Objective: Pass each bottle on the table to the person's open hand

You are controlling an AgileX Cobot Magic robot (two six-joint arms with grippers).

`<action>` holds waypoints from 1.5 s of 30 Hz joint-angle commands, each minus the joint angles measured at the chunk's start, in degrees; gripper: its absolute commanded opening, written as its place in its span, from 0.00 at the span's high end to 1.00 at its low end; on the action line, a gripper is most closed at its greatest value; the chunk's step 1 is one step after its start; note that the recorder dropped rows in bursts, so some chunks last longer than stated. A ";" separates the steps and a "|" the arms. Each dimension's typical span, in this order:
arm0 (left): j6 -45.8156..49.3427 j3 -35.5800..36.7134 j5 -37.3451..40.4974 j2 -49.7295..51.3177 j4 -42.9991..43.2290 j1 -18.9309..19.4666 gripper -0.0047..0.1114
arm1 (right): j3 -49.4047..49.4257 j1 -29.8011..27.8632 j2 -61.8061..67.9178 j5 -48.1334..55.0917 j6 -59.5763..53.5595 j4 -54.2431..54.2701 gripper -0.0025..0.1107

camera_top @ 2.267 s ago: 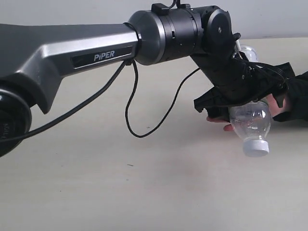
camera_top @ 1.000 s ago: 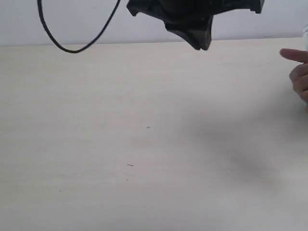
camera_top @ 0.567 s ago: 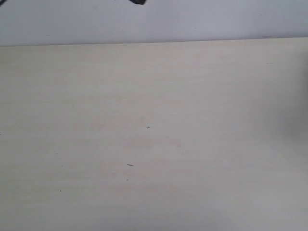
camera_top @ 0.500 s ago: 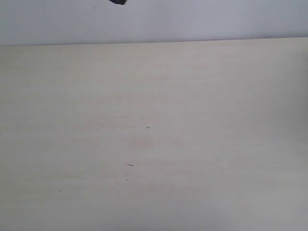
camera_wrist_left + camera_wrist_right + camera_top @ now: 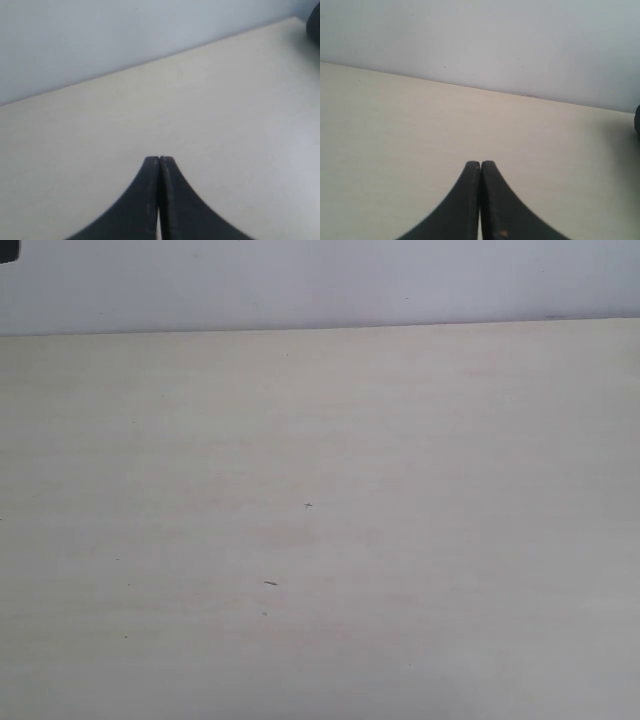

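Left gripper (image 5: 159, 160): its 2 jaws are pressed together, tips touching. Right gripper (image 5: 480, 164): likewise, 2 jaws meeting tip to tip.

edge-cut dark shape (image 5: 8, 250), unidentifiable

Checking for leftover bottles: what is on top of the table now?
Only a few tiny dark specks show on the table; no bottle in any view. Beyond the pictures' edges, nothing can be told.
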 commanded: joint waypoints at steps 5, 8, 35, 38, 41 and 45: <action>-6.48 17.30 -11.00 -12.47 9.72 0.17 0.96 | 0.26 -0.21 -0.36 -0.50 -0.04 0.05 0.98; -6.48 19.24 -11.00 -13.77 9.72 0.17 0.96 | 0.26 -0.21 -0.36 -0.50 -0.04 0.05 0.98; -6.48 19.81 -11.10 -14.01 9.72 0.17 0.96 | 0.26 -0.21 -0.36 -0.50 -0.04 0.16 0.98; -6.48 19.81 -11.23 -14.01 9.72 0.71 0.96 | 0.26 -0.21 -0.36 -0.50 -0.04 0.16 0.98; -6.48 19.81 -11.36 -14.85 9.72 3.81 0.96 | 0.26 -0.21 -0.36 -0.50 -0.04 0.16 0.98; -3.22 19.81 -11.36 -17.52 12.80 11.41 0.96 | 0.26 -0.21 -0.36 -0.50 -0.04 0.16 0.98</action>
